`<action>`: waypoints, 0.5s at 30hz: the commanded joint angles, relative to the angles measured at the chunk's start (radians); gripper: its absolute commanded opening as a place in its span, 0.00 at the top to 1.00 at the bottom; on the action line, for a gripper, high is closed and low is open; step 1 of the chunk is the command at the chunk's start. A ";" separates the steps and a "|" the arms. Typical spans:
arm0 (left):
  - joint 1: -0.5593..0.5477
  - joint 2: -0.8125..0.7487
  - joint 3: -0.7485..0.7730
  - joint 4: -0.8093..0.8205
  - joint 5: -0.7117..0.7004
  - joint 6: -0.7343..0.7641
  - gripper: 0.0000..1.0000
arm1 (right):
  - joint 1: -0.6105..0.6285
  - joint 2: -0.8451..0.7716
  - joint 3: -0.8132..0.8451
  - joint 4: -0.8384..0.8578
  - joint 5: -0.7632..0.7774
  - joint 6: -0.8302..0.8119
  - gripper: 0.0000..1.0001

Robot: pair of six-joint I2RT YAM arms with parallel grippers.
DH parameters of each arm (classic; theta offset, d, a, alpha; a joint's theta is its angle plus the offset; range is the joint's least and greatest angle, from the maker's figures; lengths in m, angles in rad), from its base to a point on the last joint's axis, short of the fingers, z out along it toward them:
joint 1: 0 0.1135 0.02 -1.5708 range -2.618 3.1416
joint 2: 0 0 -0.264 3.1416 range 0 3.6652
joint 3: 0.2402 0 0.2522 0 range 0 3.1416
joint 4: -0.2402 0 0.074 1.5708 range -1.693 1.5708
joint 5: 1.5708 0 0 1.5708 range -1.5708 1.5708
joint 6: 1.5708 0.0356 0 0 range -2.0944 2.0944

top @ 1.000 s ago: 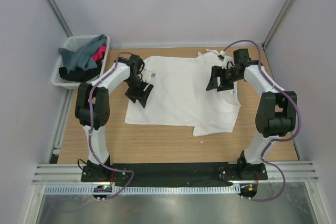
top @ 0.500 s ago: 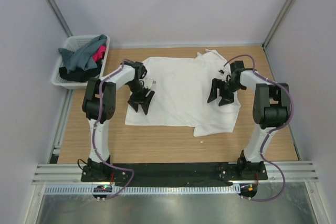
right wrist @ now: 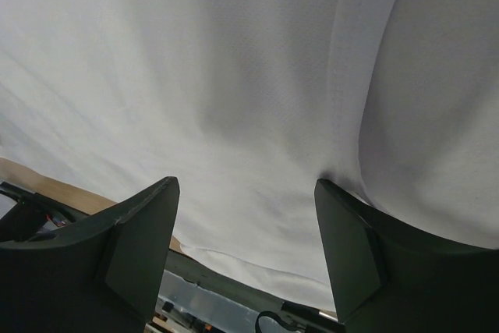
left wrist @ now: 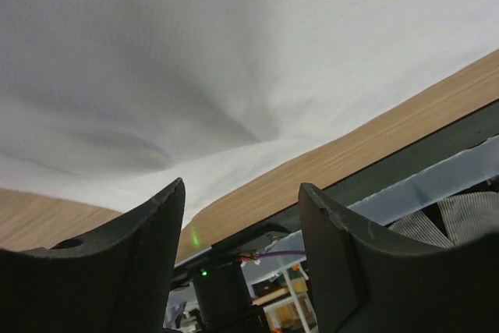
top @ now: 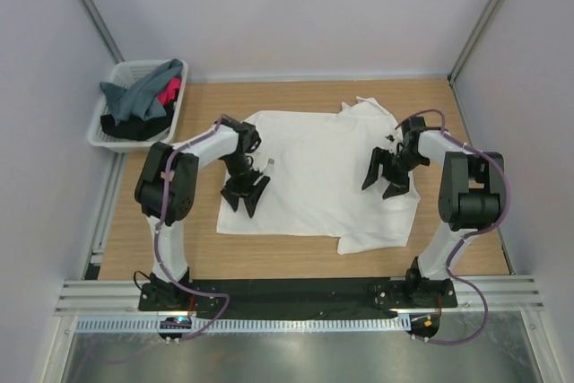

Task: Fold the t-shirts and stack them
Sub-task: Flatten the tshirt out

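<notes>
A plain white t-shirt [top: 314,168] lies spread flat on the wooden table [top: 139,229], with one sleeve bunched at the far right. My left gripper [top: 245,200] stands open over the shirt's left near part, low on the cloth. My right gripper [top: 383,183] is open over the right side of the shirt. In the left wrist view the white t-shirt [left wrist: 234,60] fills the top and nothing sits between the fingers [left wrist: 148,232]. In the right wrist view the white t-shirt [right wrist: 234,76] fills the frame, and the gripper [right wrist: 245,193] holds nothing. More t-shirts, grey-teal [top: 139,96], black [top: 126,127] and pink-red [top: 169,91], lie heaped at the far left.
A white lattice basket [top: 126,67] at the far left, just off the table's corner, holds the heap of shirts. Pale walls with metal posts close in the table on three sides. A black rail with the arm bases runs along the near edge.
Both grippers have come toward the near edge over the white shirt. The shirt has slid a little nearer with them. Both stayed open.
</notes>
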 commanded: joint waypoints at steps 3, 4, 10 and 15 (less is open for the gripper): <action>-0.021 -0.168 0.184 0.013 -0.127 0.008 0.38 | -0.002 -0.062 0.166 -0.031 0.058 -0.058 0.24; -0.006 -0.168 0.230 0.018 -0.156 0.014 0.37 | -0.002 -0.053 0.211 -0.030 0.066 -0.070 0.24; 0.075 0.012 0.666 0.018 -0.293 0.080 0.36 | -0.001 0.137 0.617 0.015 0.193 -0.171 0.26; 0.103 0.145 0.840 -0.025 -0.270 0.039 0.38 | 0.028 0.386 0.892 0.087 0.394 -0.328 0.31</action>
